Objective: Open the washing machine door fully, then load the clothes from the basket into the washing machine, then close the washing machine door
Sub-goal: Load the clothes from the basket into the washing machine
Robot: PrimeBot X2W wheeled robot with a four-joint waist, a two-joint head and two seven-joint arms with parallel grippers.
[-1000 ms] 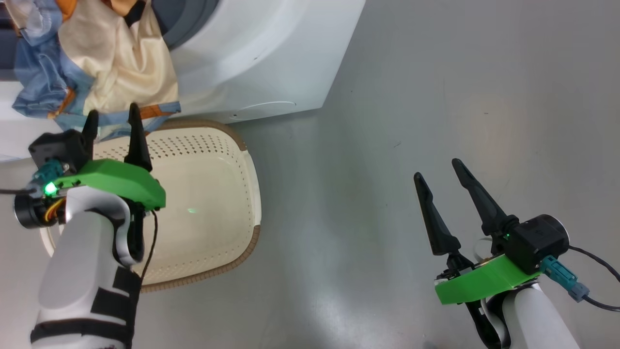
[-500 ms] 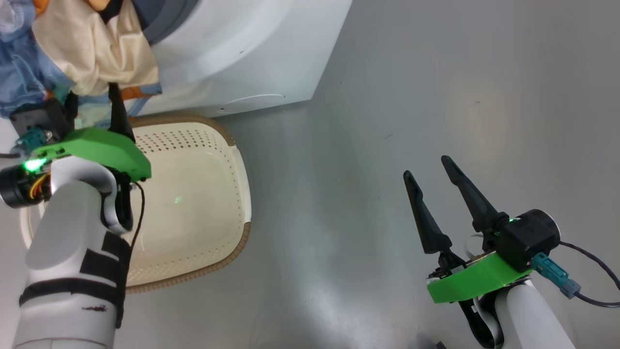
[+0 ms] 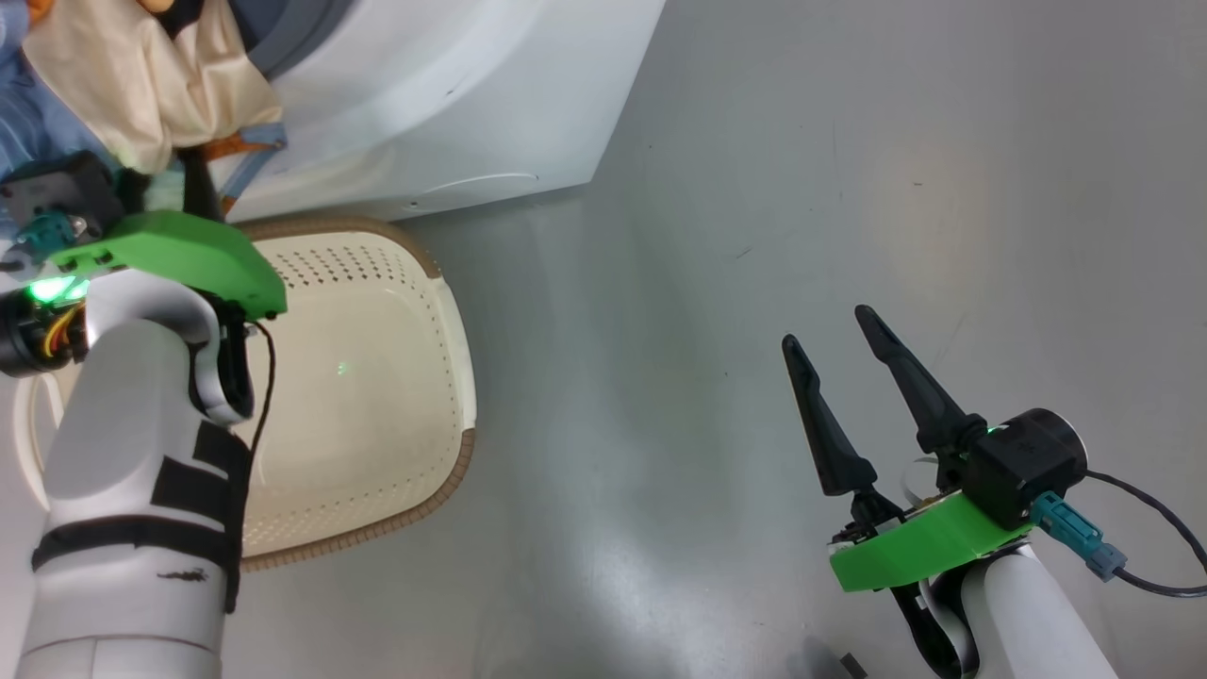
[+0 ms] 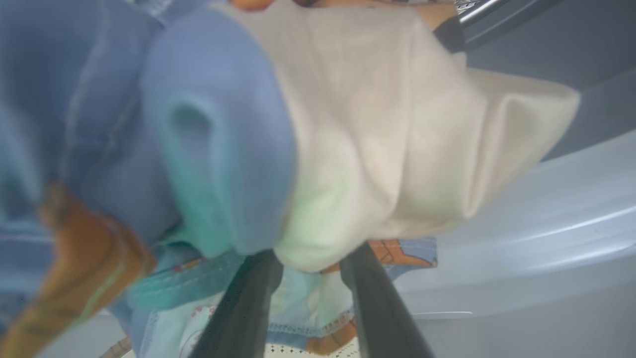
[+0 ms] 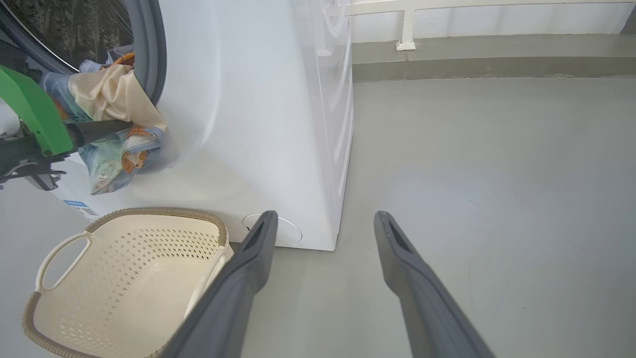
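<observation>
While left claw (image 4: 307,271) straddles hanging clothes (image 4: 377,139), right claw (image 3: 825,326) gapes

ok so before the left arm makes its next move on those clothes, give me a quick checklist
1. Basket emptied: ok. Nothing lies inside it in the head or right wrist views.
2. Clothes fully inside the washing machine: not ok. The bundle hangs out of the opening and down the white front.
3. Left gripper placed on the clothes: ok. Its jaws reach up on either side of a cream fold.
4. Left jaws clamped firmly on that fold: cannot tell.
5. Right gripper out of the way: ok. Its jaws are open over the bare floor, apart from the basket and the washing machine.
</observation>
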